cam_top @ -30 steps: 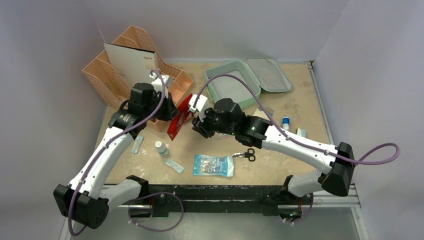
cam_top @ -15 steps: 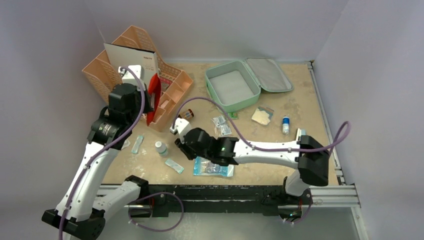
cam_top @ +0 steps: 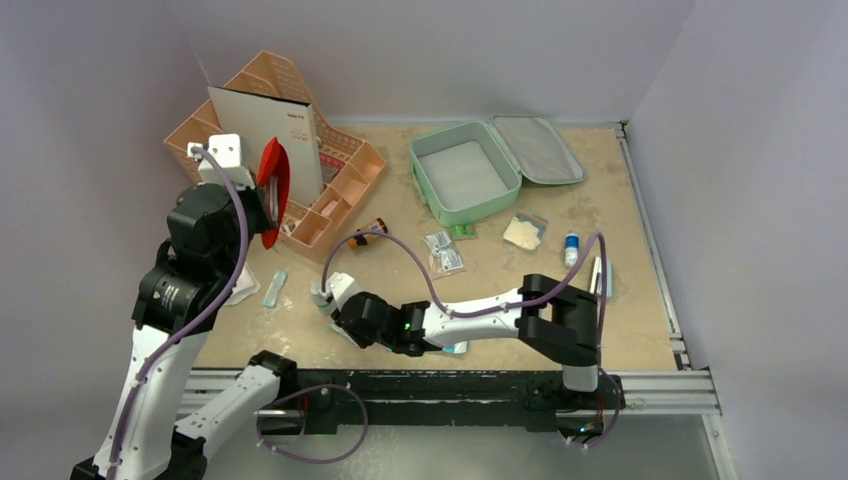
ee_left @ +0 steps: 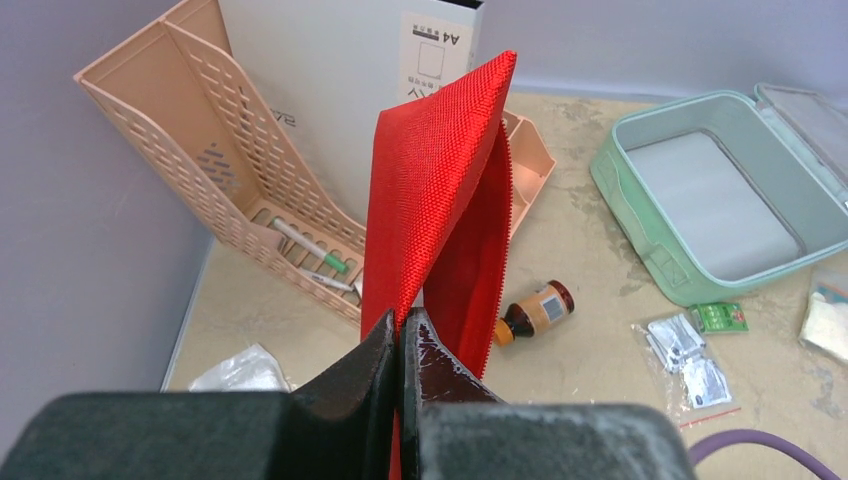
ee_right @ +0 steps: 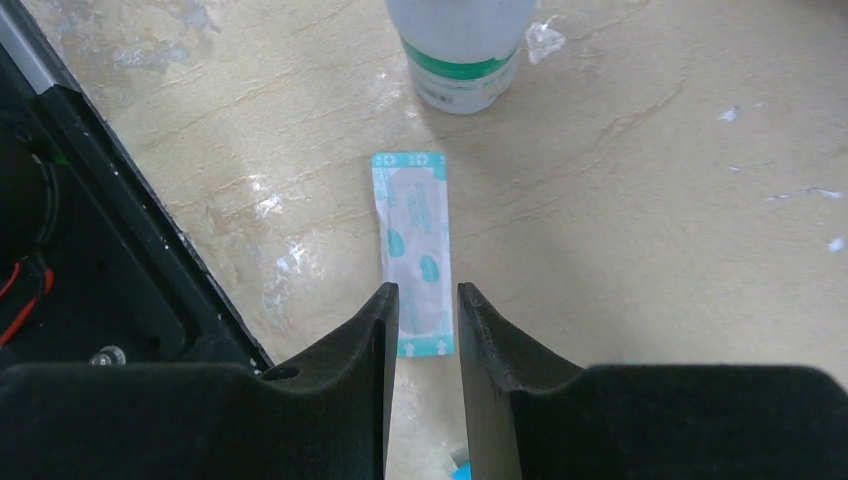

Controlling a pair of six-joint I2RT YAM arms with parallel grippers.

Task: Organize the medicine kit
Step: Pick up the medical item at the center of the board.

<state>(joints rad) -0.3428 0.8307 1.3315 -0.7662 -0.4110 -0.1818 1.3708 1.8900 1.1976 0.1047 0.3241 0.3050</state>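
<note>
Mint-green medicine kit [cam_top: 470,172], lid up, grey inside, right of the peach organizer [cam_top: 352,178]. Left pincer [ee_left: 401,325] squeezing a red pouch [ee_left: 440,200] beside the organizer. Right pincer [ee_right: 428,300] only a small gap wide, over a plaster strip [ee_right: 413,230].

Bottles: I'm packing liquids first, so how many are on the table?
3. A brown bottle beside the peach organizer, a white bottle just ahead of the right hand, a small blue-capped vial to the right. More may be hidden.
</note>
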